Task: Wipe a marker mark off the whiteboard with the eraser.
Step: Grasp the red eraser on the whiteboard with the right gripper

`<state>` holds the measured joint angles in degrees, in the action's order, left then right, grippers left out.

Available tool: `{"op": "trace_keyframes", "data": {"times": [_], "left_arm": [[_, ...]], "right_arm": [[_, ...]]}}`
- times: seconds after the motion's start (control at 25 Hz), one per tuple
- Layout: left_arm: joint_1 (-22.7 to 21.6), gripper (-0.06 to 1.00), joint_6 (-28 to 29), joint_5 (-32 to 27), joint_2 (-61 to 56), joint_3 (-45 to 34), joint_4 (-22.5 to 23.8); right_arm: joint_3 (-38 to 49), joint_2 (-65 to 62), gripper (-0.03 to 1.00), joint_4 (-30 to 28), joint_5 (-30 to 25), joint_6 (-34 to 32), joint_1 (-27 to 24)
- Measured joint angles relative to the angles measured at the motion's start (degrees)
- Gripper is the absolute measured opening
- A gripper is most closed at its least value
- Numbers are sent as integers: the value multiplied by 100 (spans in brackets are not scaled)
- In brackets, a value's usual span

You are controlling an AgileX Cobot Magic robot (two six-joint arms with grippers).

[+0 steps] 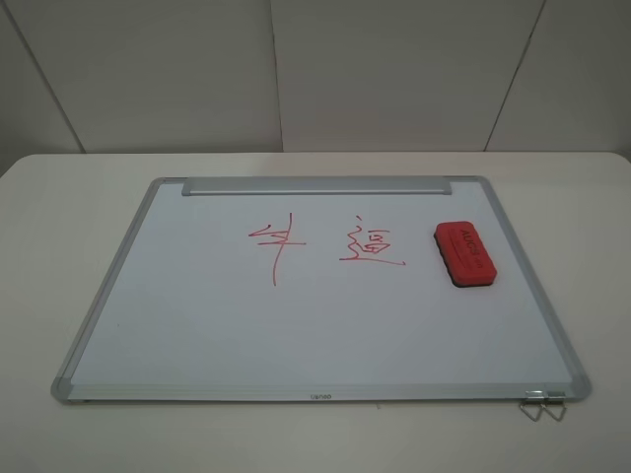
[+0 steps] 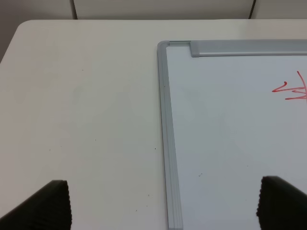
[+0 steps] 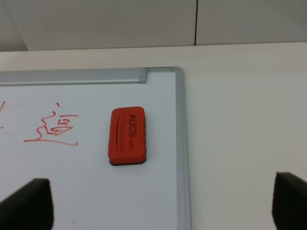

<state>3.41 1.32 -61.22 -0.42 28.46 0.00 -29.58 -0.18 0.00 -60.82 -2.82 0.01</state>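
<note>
The whiteboard [image 1: 296,330] lies flat on the table, its grey strip [image 1: 315,185] along the far edge. The thin red marker mark [image 1: 274,242] is left of the board's centre; only its edge shows in the left wrist view [image 2: 293,91]. The red eraser [image 1: 462,252] rests on the board near the right frame, also seen from the right wrist [image 3: 128,135]. Neither arm shows in the high view. My left gripper [image 2: 165,206] is open above the board's left frame [image 2: 168,143]. My right gripper [image 3: 158,203] is open, short of the eraser, nothing held.
A denser boxy red character with an underline [image 1: 371,246] sits between the mark and the eraser. A small metal wire clip [image 1: 543,405] lies at the board's front right corner. White table [image 1: 59,227] surrounds the board; a panelled wall stands behind.
</note>
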Motion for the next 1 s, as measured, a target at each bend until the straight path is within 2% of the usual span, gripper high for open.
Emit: {"op": "trace_keyframes", "data": {"times": [0.4, 0.72, 1.0], "left_arm": [[0, 77, 0, 0, 0, 0, 0], [0, 77, 0, 0, 0, 0, 0], [0, 77, 0, 0, 0, 0, 0]], "right_arm": [[0, 291, 82, 0, 0, 0, 11], [-30, 3069, 82, -66, 43, 0, 11], [-843, 5851, 82, -80, 655, 0, 175]]}}
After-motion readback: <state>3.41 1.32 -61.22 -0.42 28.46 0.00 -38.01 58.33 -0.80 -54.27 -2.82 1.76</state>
